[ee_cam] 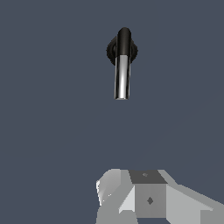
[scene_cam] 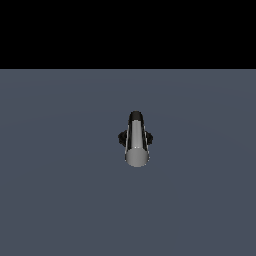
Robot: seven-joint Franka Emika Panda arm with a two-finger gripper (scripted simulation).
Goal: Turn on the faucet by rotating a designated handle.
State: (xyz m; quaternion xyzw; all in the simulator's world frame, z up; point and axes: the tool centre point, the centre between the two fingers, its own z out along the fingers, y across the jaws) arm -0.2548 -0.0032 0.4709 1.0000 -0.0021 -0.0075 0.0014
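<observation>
The faucet [scene_cam: 122,137] stands alone on the grey floor, near the middle of the exterior view. Its black scalloped base peeks out on both sides of the handle [scene_cam: 136,142], a shiny grey bar whose flat round end faces the camera. In the wrist view the faucet's black base [ee_cam: 110,50] and elbow [ee_cam: 124,41] lie ahead, and the handle [ee_cam: 122,78] points back toward my gripper [ee_cam: 148,192]. Only a white and grey block of the gripper shows at the picture's edge, well apart from the handle. Its fingers are not distinguishable. The exterior view does not show the gripper.
A flat dark grey floor [scene_cam: 60,200] spreads around the faucet on all sides. A black band [scene_cam: 128,30] fills the far background of the exterior view.
</observation>
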